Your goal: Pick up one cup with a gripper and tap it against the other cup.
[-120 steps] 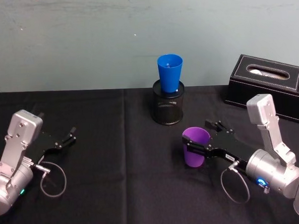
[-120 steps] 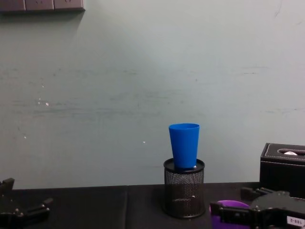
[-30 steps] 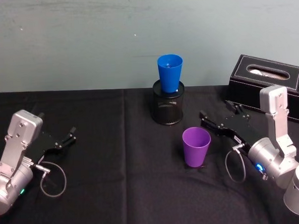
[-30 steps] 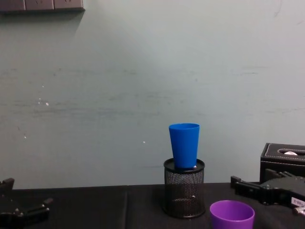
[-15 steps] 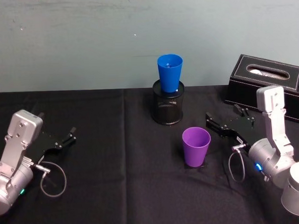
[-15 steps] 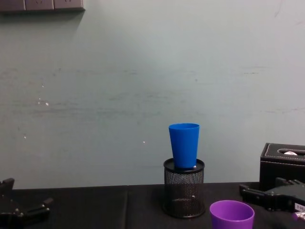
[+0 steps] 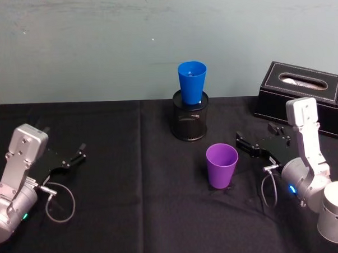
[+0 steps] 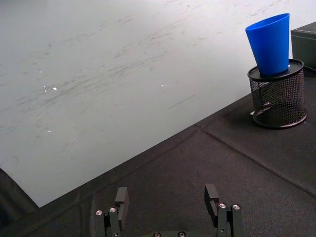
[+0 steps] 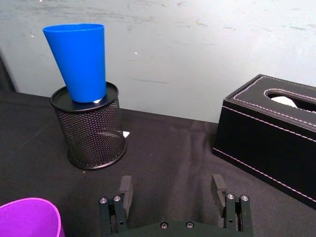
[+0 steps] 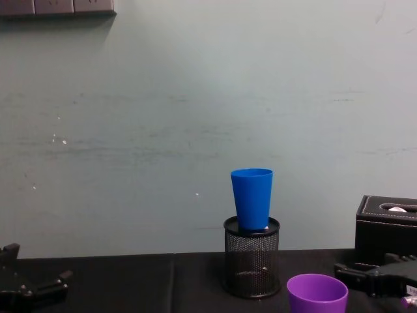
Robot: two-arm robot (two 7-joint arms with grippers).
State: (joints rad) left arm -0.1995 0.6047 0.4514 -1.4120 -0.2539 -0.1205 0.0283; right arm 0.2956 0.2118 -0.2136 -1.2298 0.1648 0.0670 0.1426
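The purple cup (image 7: pixel 222 166) stands upright on the black table, free of both grippers; it also shows low in the chest view (image 10: pixel 317 293) and at a corner of the right wrist view (image 9: pixel 29 217). Behind it the blue cup (image 7: pixel 192 83) sits upright on a black mesh holder (image 7: pixel 191 123), seen too as the blue cup (image 9: pixel 79 61) in the right wrist view. My right gripper (image 7: pixel 256 136) is open, to the right of the purple cup and apart from it, with nothing between its fingers (image 9: pixel 217 190). At the far left my left gripper (image 7: pixel 80 153) rests open.
A black tissue box (image 7: pixel 302 95) stands at the back right, just behind the right arm. A grey-green wall runs along the table's far edge. A loose cable loops by each wrist.
Four seconds ago the right gripper was open around the purple cup; it has drawn back to the right. The purple cup, blue cup and left arm stay in place.
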